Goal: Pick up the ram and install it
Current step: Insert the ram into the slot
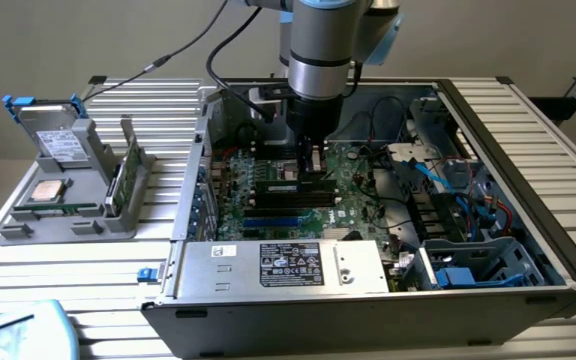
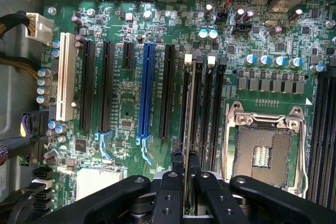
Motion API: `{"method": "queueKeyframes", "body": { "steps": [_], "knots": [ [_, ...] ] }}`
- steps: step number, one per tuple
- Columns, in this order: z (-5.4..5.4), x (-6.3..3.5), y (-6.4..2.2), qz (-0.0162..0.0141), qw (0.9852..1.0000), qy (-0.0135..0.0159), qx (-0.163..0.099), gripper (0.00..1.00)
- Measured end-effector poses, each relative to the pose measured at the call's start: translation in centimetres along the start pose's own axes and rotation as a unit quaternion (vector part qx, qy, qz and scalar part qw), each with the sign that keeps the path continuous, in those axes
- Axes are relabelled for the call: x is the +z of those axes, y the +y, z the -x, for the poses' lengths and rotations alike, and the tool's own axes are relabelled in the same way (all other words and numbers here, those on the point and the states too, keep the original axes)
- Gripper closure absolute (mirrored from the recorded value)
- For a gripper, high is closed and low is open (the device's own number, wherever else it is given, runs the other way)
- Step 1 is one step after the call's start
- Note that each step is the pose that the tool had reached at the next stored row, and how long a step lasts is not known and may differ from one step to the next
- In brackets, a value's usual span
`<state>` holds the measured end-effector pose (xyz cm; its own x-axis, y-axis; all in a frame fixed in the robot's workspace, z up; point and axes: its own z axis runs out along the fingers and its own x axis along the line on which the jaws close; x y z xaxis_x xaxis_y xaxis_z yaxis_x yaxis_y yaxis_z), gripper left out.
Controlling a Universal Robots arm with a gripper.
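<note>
The claw (image 2: 185, 169) is clenched on the ram (image 2: 189, 114), held edge-on directly beneath it and seemingly just entering one of the memory slots (image 2: 207, 108). Best to keep it upright, parallel to the slot, and pressed evenly at both ends.

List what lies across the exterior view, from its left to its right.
Silver processor chip → upright green board in the grey holder → gripper, clamped on the ram → blue cables.
</note>
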<state>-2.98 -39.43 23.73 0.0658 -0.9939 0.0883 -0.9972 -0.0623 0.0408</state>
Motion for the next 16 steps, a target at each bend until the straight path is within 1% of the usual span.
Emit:
{"method": "queueKeyframes", "body": {
  "steps": [10, 16],
  "knots": [
    [0.0, 0.33, -0.11, -0.0003, 1.0, 0.0004, -0.004, 0.86],
    [0.1, 1.14, -0.14, -0.0002, 1.0, 0.0007, -0.004, 0.86]
  ]
}}
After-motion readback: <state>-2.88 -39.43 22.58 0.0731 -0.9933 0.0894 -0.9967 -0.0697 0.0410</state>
